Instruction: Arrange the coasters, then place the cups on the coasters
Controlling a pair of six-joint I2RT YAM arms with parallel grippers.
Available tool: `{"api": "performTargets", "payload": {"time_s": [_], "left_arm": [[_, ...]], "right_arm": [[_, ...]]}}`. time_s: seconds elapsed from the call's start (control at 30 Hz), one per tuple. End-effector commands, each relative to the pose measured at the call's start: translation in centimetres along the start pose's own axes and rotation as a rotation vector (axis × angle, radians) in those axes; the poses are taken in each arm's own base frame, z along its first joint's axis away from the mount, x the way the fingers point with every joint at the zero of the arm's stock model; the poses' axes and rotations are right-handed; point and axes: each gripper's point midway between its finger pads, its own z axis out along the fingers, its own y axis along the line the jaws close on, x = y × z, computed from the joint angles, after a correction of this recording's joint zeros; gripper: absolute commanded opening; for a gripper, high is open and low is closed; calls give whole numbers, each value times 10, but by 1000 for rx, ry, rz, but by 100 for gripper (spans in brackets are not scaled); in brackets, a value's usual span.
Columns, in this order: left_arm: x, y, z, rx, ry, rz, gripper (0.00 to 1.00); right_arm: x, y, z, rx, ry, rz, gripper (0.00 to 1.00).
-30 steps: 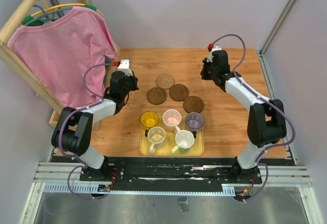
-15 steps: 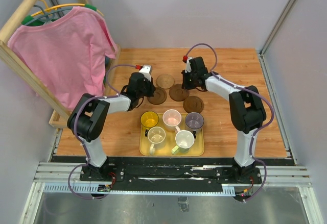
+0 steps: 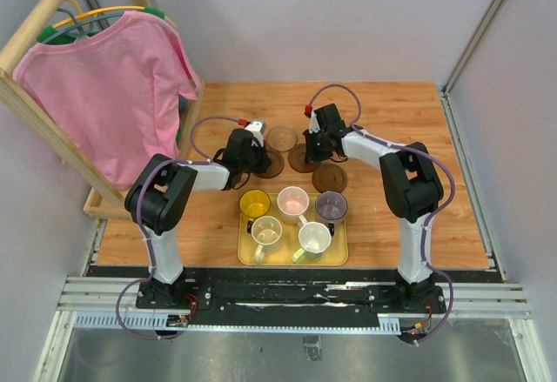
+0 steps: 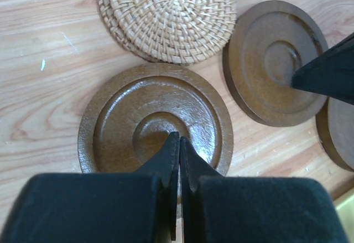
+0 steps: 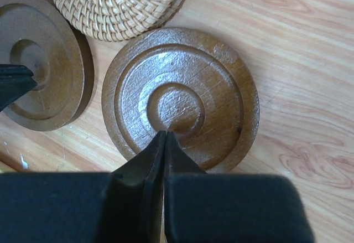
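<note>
**Coasters and cups, overhead and wrist views.** The coasters lie grouped on the wooden counter, at 12 o'clock of the yellow tray. The woven coaster, light tan, sits farthest back. The left wrist view shows a second woven disc beneath it, slightly offset. At its 7 o'clock lies the left dark coaster, and at its 5 o'clock the middle dark coaster. The right dark coaster lies at 4 o'clock of the middle one, just beside the tray's far rim. All three dark discs are brown with raised concentric rings.

The left tool is closed with nothing between its jaws, and its tips are set at the central recess of the left dark coaster. The right tool is likewise closed and empty, with its tips at the centre of the middle dark coaster.

All five cups stand upright in the tray. In the far row, from 9 to 3 o'clock, are the yellow cup, pink cup and grey-purple cup. In the near row are the cream cup and white-green cup.

At 10 o'clock of the counter, a pink shirt hangs on a wooden rack.
</note>
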Motion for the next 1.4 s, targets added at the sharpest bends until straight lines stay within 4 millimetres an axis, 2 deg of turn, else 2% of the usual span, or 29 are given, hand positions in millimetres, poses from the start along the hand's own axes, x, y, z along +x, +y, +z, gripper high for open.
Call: {"api": "performTargets", "payload": {"time_s": [0.0,0.2,0.4,0.63,0.83,1.0,1.1,1.2,1.27,1.37], "left_arm": [[1,6,11,-57,24,-33,1],[11,33,21,-208,79,-54,1],[11,61,18,-309,91,-108,0],[-7,96,13,-371,53,-197,1],[-11,107,22,-375,82,-248,0],[-25,99,24,-338,69,-244,0],[-30,96,20,-329,67,-240,1],[-38,92,13,-315,48,-231,1],[-44,89,7,-307,28,-224,5],[-51,86,-3,-297,-1,-219,16]], "right_arm": [[11,1,11,28,63,14,1],[11,-16,20,101,99,24,1],[5,-42,21,163,103,85,1],[-12,-68,16,208,71,111,1],[-28,-84,19,241,55,114,1],[-40,-80,20,206,39,116,1],[-49,-73,11,186,10,105,1],[-59,-69,-8,189,-36,77,4],[-66,-66,-26,198,-76,58,12],[-66,-64,-52,222,-114,46,20]]}}
